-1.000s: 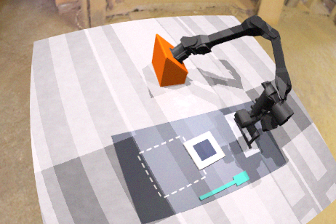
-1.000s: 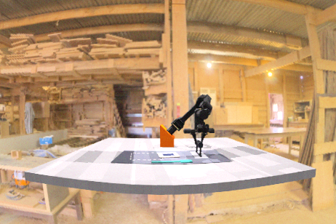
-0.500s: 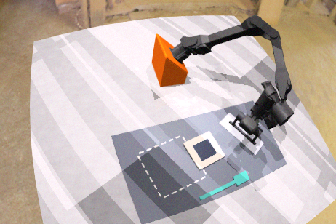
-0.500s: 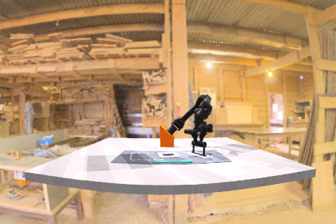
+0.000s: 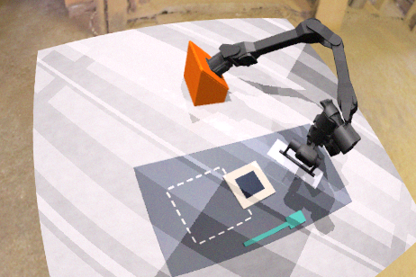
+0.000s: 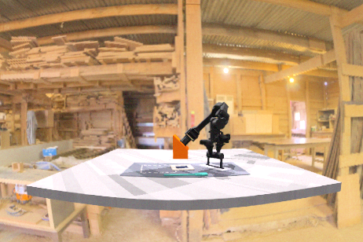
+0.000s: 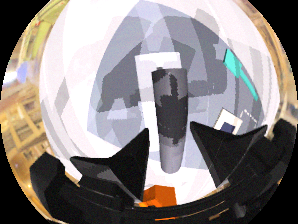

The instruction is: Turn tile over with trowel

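Note:
A teal spatula-like tool lies flat on the mat near its front edge, blade to the right in the top view. The tile [image 5: 249, 183] [image 6: 182, 167] [image 7: 228, 120] is cream with a dark square facing up; it lies flat across the right side of the dashed outline [image 5: 221, 168]. My gripper [image 5: 297, 163] [image 6: 215, 165] [image 7: 169, 128] is low over the mat's right part, with its fingers around the dark handle of the white-plated trowel, away from the tile. The dark handle [image 7: 171, 105] shows between the fingers in the wrist view.
The trowel's white plate [image 5: 276, 148] [image 7: 157, 58] shows below the gripper, partly hidden. The grey mat [image 5: 150, 182] [image 6: 237, 171] lies on the striped table [image 5: 99, 135]. An orange wedge [image 5: 203, 83] [image 6: 180, 150] stands at the arm's base, behind the mat.

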Controlling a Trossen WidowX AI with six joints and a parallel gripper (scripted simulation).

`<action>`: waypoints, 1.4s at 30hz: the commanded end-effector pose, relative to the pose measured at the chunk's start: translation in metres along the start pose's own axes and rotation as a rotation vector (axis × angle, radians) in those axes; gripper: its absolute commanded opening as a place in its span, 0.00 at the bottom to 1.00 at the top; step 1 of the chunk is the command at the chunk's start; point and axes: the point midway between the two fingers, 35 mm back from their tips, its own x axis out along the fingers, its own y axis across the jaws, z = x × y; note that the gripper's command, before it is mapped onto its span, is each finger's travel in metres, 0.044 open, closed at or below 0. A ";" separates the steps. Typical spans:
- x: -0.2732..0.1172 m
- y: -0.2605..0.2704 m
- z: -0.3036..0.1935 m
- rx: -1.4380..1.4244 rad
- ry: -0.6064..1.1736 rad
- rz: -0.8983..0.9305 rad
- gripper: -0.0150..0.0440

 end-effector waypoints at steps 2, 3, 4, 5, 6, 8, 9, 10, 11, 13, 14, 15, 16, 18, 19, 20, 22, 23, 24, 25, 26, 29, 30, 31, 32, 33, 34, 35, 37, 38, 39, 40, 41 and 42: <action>0.000 0.000 0.000 -0.005 0.000 -0.001 0.71; 0.000 0.000 0.000 -0.005 0.000 -0.001 0.71; 0.000 0.000 0.000 -0.005 0.000 -0.001 0.71; 0.000 0.000 0.000 -0.005 0.000 -0.001 0.71; 0.000 0.000 0.000 -0.005 0.000 -0.001 0.71; 0.000 0.000 0.000 -0.005 0.000 -0.001 0.71; 0.000 0.000 0.000 -0.005 0.000 -0.001 0.71; 0.000 0.000 0.000 -0.005 0.000 -0.001 0.71; 0.000 0.000 0.000 -0.005 0.000 -0.001 0.71; 0.000 0.000 0.000 -0.005 0.000 -0.001 0.71; 0.000 0.000 0.000 -0.005 0.000 -0.001 0.71; 0.000 0.000 0.000 -0.005 0.000 -0.001 0.71; 0.000 0.000 0.000 -0.005 0.000 -0.001 0.71; -0.009 0.000 0.000 -0.009 0.000 -0.001 0.71; -0.021 0.000 -0.001 -0.015 0.000 -0.001 0.71; -0.033 0.001 -0.001 -0.020 0.000 -0.001 0.71; -0.042 0.002 -0.002 -0.025 -0.001 0.000 0.71; -0.042 0.002 -0.002 -0.025 -0.001 0.000 0.71; -0.042 0.002 -0.002 -0.025 -0.001 0.000 0.71; -0.042 0.002 -0.002 -0.025 -0.001 0.000 0.71; -0.042 0.002 -0.002 -0.025 -0.001 0.000 0.71; -0.043 0.001 -0.001 -0.009 0.000 -0.001 0.71; -0.044 0.000 0.000 0.008 0.001 -0.002 0.71; -0.044 0.000 0.001 0.020 0.001 -0.002 0.71; -0.044 0.000 0.001 0.023 0.002 -0.003 0.71; -0.044 -0.001 0.001 0.023 0.002 -0.003 0.71; -0.043 -0.001 0.001 0.023 0.002 -0.003 0.71; -0.042 -0.001 0.001 0.023 0.002 -0.003 0.71; -0.039 -0.001 0.001 0.023 0.002 -0.003 0.71; -0.037 -0.001 0.001 0.023 0.002 -0.003 0.71; -0.036 -0.001 0.001 0.023 0.002 -0.003 0.71; -0.034 -0.001 0.001 0.023 0.002 -0.003 0.71; -0.032 -0.001 0.001 0.023 0.002 -0.003 0.71; -0.031 -0.001 0.001 0.023 0.002 -0.003 0.71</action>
